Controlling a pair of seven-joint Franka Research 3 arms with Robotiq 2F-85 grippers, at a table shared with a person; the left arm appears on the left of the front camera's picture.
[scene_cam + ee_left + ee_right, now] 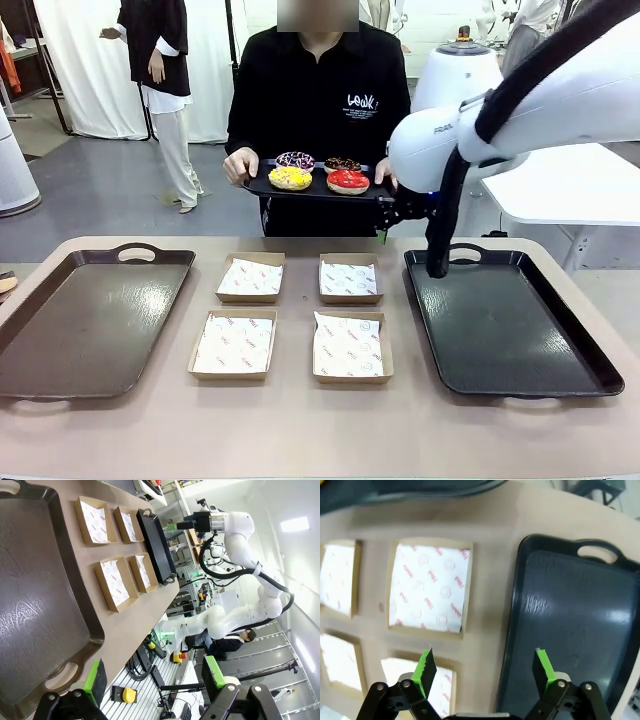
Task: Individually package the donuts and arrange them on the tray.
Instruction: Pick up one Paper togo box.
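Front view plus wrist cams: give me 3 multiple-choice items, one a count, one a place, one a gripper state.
1. How many paper-lined boxes lie on the table?
A. two
B. six
C. four

2. Where are the donuts?
A. in the boxes
B. on the tray that the person holds
C. on the bare table

3. How is the right gripper?
A. open, nothing held
B. shut on a donut
C. shut on a box

Answers:
1 C: they form a two-by-two block mid-table.
2 B: all four sit on the held tray beyond the table's far edge.
3 A: its green pads stand apart with nothing between them in its wrist view.
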